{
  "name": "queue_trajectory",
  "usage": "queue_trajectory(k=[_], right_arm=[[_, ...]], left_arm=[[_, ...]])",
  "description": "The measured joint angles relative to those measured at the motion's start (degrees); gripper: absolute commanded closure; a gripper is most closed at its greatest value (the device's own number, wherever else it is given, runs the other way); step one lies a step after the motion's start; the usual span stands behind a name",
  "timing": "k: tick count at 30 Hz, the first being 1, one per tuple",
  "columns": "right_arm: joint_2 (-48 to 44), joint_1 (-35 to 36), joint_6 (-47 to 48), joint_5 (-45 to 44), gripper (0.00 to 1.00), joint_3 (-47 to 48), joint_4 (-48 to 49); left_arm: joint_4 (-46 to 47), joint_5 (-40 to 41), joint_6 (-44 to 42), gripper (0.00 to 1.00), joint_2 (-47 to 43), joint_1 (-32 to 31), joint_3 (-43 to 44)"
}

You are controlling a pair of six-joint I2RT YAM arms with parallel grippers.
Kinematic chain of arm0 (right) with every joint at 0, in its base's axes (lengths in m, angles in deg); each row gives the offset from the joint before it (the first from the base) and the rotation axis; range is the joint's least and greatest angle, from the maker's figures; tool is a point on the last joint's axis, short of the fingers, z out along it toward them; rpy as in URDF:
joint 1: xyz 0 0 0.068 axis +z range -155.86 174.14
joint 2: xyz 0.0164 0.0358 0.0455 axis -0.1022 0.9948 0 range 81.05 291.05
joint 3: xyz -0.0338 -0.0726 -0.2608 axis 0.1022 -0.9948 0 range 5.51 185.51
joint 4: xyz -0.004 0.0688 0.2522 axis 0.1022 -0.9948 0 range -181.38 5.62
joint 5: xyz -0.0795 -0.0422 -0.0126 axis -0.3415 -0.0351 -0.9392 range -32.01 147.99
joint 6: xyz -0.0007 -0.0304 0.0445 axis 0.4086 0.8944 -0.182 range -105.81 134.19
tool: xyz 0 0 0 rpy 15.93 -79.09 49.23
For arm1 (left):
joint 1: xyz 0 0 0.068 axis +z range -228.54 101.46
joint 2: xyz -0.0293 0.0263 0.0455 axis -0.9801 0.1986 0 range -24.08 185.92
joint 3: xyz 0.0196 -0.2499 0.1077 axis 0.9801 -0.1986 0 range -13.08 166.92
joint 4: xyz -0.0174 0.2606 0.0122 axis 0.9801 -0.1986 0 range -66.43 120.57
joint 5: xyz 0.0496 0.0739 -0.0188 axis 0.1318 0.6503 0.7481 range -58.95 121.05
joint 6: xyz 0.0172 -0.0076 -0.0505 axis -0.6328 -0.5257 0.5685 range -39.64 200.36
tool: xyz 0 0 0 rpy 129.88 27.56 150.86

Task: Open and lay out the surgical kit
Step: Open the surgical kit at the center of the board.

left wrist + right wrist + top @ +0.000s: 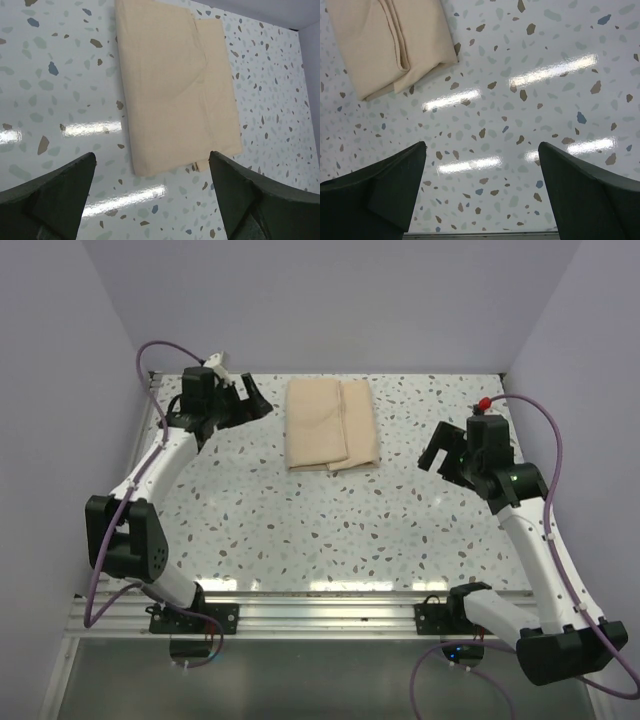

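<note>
Speckled white terrazzo tabletop [300,540], glossy, with light strips reflected on it; pale lavender walls [330,300] close it in on three sides.

Surgical kit: only the beige cloth wrap [332,425] shows. It lies flat at the far middle of the tabletop, folded shut into a rough rectangle. One flap overlaps the other along a seam running front to back. The right wrist view shows stacked fold layers at the near corner. Anything inside is hidden.

Left claw [255,400]: at the far left of the tabletop, just beside the wrap's left edge and pointing toward it. Fingers spread wide, nothing between them. In the left wrist view the wrap's near edge sits between the two dark fingertips [60,185]; they do not touch the cloth.

Right claw [443,458]: to the right of the wrap, apart from it, above bare tabletop. Fingers spread wide, nothing held. In the right wrist view the wrap lies in the upper left corner, well clear of the fingertips [395,180].

Purple cables [150,355] loop from both arms.
</note>
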Motion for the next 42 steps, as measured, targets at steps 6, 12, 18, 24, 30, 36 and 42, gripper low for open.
queue_trajectory(k=[6,12,18,24,30,36,42], right_arm=[[0.0,0.87,0.2,-1.16,0.02,0.0,-0.81],[0.55,0.96,0.79,0.07,0.02,0.17,-1.18],[1.03,0.96,2.19,-2.01,0.02,0.79,-3.98],[-1.09,0.96,2.45,-3.45,0.02,-0.92,-5.38],[-1.44,0.96,2.56,-3.65,0.01,-2.43,-6.19],[-0.85,0.96,2.56,-3.58,0.02,-2.89,-6.14],[4.15,1.07,3.02,-0.04,0.02,-1.07,-5.53]], left_arm=[[-7.58,12.57,-3.61,0.0,10.01,-10.32,15.21],[-16.96,27.5,-7.5,0.06,27.89,-23.96,36.0],[-25.03,36.24,-9.33,0.08,41.64,-33.42,47.58],[-29.51,40.87,-8.44,0.15,46.62,-37.24,49.16],[-30.38,43.52,-6.32,0.4,47.47,-36.7,47.89],[-30.58,44.65,-5.86,1.0,48.81,-36.83,47.87],[-30.8,44.83,-5.55,1.0,47.98,-36.48,47.76]])
